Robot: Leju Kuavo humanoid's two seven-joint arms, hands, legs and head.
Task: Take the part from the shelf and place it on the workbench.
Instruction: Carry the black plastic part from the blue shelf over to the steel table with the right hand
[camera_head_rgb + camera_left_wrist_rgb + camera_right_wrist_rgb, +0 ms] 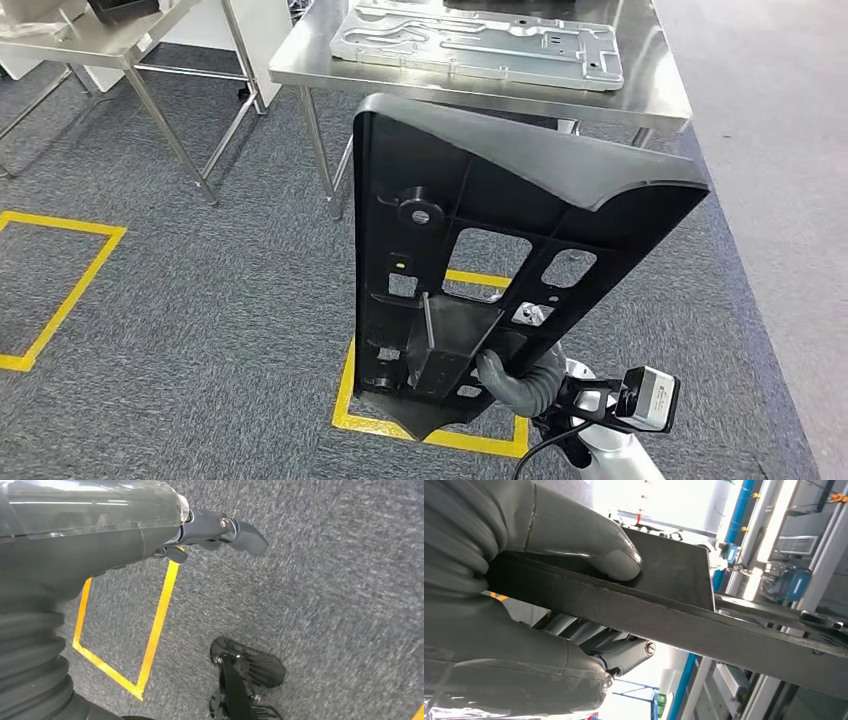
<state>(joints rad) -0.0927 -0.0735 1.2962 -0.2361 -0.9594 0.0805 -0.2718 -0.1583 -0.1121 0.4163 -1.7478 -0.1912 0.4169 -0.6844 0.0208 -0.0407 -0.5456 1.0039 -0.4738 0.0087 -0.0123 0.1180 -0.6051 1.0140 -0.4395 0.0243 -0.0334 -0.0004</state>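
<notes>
Between the right hand [520, 380] fingers [574, 540] sits the black part [480, 250], gripped upright near the workbench [650, 95].

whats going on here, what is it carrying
The right robot hand grips a large black plastic part by its lower edge and holds it upright, facing a steel workbench where a grey metal plate already lies. The part is not yet set down. The left robot hand hangs over the carpet, holding nothing.
</notes>
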